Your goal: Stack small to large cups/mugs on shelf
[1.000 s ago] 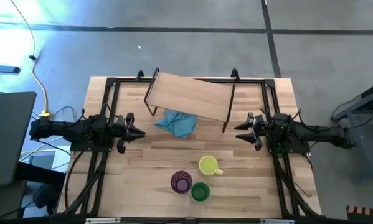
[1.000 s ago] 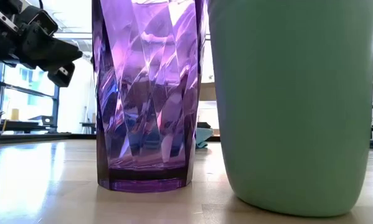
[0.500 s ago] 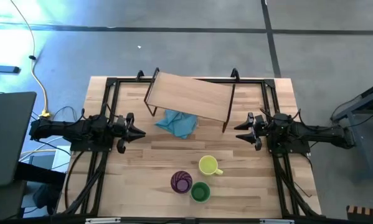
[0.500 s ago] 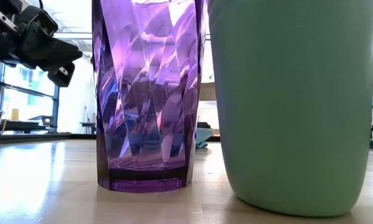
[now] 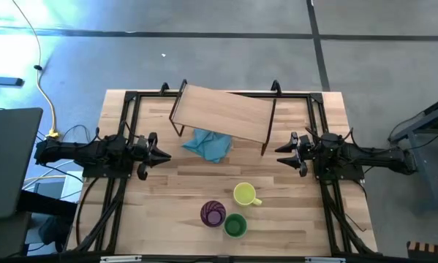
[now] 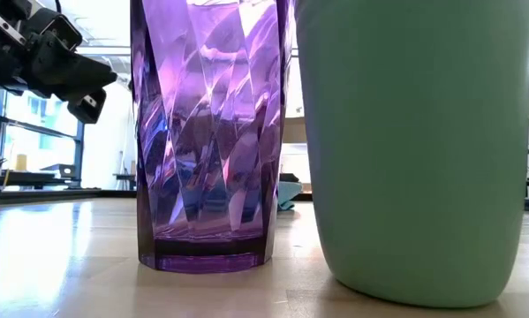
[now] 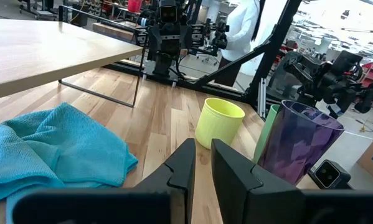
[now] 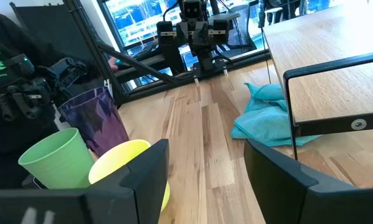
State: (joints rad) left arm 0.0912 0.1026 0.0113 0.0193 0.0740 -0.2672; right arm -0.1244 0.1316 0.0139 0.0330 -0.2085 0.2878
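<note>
The wooden shelf (image 5: 222, 113) stands on thin dark legs at the table's far middle. The yellow mug (image 5: 244, 194), the purple tumbler (image 5: 213, 213) and the green cup (image 5: 235, 225) stand upright on their bases, close together near the table's front edge. They also show in the left wrist view: mug (image 7: 218, 122), tumbler (image 7: 298, 146). My left gripper (image 5: 165, 155) is shut and empty, at the table's left, above the tabletop. My right gripper (image 5: 279, 154) is open and empty, at the table's right, beside the shelf's right legs.
A crumpled blue cloth (image 5: 210, 144) lies on the table, partly under the shelf's near edge. Black frame rails (image 5: 127, 117) run along the table's left, right and far sides. People stand beyond the table (image 7: 248, 28) (image 8: 9, 56). The cloth's near part lies between the two grippers.
</note>
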